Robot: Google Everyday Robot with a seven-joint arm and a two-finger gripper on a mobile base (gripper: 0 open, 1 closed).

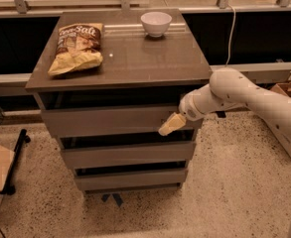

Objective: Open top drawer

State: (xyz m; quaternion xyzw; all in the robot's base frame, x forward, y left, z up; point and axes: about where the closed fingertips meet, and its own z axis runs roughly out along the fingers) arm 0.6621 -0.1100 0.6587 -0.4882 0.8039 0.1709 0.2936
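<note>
The top drawer point(110, 121) is the uppermost of three grey-brown flat fronts of a cabinet, just under the glossy top point(135, 58). It looks shut or nearly so, with a dark gap above it. My gripper point(170, 125) comes in from the right on a white arm and sits at the lower right part of the top drawer's front, its cream-coloured tip touching or almost touching the front's lower edge.
A bag of chips point(77, 47) lies on the cabinet top at the left and a white bowl point(156, 23) stands at the back. Two lower drawers point(127, 155) sit beneath. Cardboard boxes point(290, 90) stand at the right, another at the left floor.
</note>
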